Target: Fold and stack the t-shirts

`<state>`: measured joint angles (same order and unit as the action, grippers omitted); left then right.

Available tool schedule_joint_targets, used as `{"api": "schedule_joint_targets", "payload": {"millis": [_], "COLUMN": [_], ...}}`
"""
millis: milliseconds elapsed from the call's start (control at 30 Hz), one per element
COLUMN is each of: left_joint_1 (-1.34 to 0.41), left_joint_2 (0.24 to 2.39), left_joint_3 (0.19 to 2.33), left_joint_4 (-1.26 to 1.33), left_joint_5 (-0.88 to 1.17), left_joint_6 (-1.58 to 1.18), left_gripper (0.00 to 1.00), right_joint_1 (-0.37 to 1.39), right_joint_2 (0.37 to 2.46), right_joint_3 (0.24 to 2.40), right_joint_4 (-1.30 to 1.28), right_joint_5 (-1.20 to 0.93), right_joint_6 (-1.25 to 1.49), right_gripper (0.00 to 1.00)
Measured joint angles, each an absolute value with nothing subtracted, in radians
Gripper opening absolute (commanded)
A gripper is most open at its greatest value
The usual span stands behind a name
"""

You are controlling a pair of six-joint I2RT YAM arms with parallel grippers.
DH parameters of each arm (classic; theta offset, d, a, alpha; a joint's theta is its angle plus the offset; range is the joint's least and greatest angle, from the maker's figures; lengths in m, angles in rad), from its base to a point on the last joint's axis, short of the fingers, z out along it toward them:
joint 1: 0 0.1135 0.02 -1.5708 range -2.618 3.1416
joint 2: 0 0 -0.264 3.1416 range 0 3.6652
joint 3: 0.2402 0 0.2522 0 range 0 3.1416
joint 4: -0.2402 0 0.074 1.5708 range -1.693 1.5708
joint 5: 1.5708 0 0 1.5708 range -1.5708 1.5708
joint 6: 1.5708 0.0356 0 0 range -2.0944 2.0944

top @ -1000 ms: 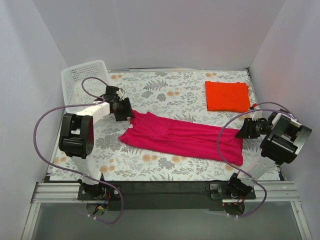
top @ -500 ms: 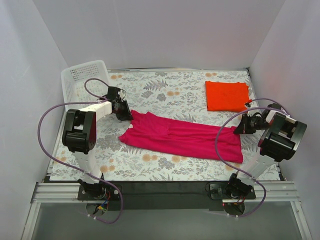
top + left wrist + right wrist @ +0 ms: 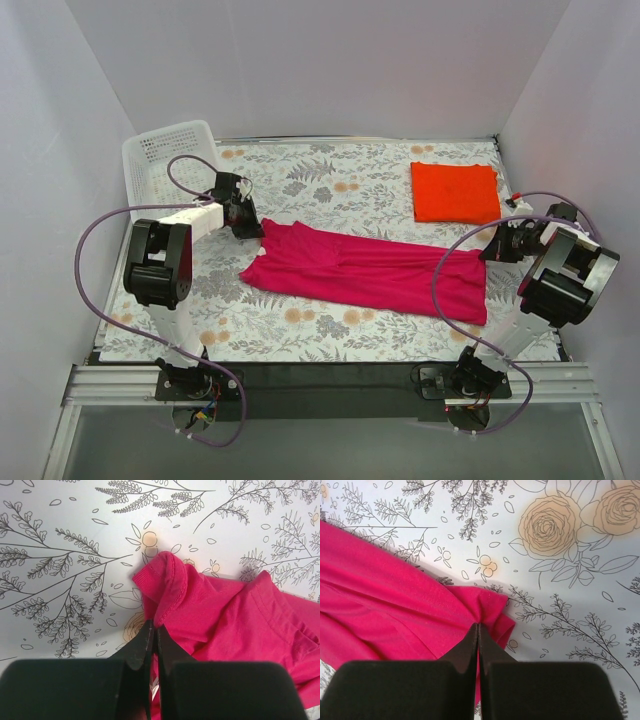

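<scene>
The magenta-pink t-shirt (image 3: 365, 270) lies stretched as a long band across the middle of the flowered table. My left gripper (image 3: 250, 222) is shut on its upper left corner; the left wrist view shows the jaws (image 3: 154, 630) pinching the pink cloth (image 3: 225, 615) at a hemmed fold. My right gripper (image 3: 493, 250) is shut on the shirt's upper right corner; the right wrist view shows the jaws (image 3: 478, 627) pinching gathered pink cloth (image 3: 385, 610). The orange-red t-shirt (image 3: 455, 192) lies folded as a rectangle at the back right, apart from both grippers.
A white perforated basket (image 3: 168, 160) stands at the back left corner, just behind my left arm. White walls close in the table on three sides. The black rail with both arm bases (image 3: 330, 378) runs along the near edge.
Both grippers have closed, holding the pink shirt's corners. The right gripper also shifted slightly toward the back.
</scene>
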<state>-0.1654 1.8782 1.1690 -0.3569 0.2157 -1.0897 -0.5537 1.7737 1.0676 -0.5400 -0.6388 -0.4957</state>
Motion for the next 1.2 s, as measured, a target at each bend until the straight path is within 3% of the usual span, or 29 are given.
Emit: {"api": "schedule_joint_targets", "payload": {"millis": [200, 300, 333, 433, 533, 700, 900, 1200], "left_joint_1": [-0.165, -0.165, -0.165, -0.163, -0.161, -0.16, -0.16, -0.159], "left_joint_2": [1.872, 1.872, 1.872, 1.859, 1.811, 1.622, 1.286, 1.038], "left_joint_3": [1.165, 1.165, 1.165, 1.166, 1.166, 1.136, 0.851, 0.519], "left_joint_4": [-0.342, -0.321, -0.313, -0.3, -0.294, -0.281, -0.301, -0.403], "left_joint_5": [0.214, 0.234, 0.244, 0.263, 0.276, 0.269, 0.216, 0.21], "left_joint_6": [-1.091, -1.09, -1.089, -1.092, -1.09, -1.103, -1.287, -1.656], "left_gripper": [0.0, 0.24, 0.34, 0.43, 0.45, 0.47, 0.51, 0.55], "right_joint_1": [-0.555, -0.556, -0.556, -0.561, -0.564, -0.564, -0.562, -0.495], "right_joint_2": [1.774, 1.774, 1.774, 1.771, 1.744, 1.642, 1.541, 1.502], "right_joint_3": [1.068, 1.068, 1.068, 1.068, 1.067, 1.066, 1.03, 0.974], "right_joint_4": [-0.509, -0.494, -0.491, -0.49, -0.507, -0.549, -0.587, -0.611], "right_joint_5": [-0.631, -0.632, -0.631, -0.631, -0.621, -0.59, -0.594, -0.648], "right_joint_6": [-0.469, -0.46, -0.461, -0.487, -0.542, -0.662, -0.768, -0.787], "right_gripper": [0.01, 0.13, 0.23, 0.36, 0.45, 0.49, 0.49, 0.49]}}
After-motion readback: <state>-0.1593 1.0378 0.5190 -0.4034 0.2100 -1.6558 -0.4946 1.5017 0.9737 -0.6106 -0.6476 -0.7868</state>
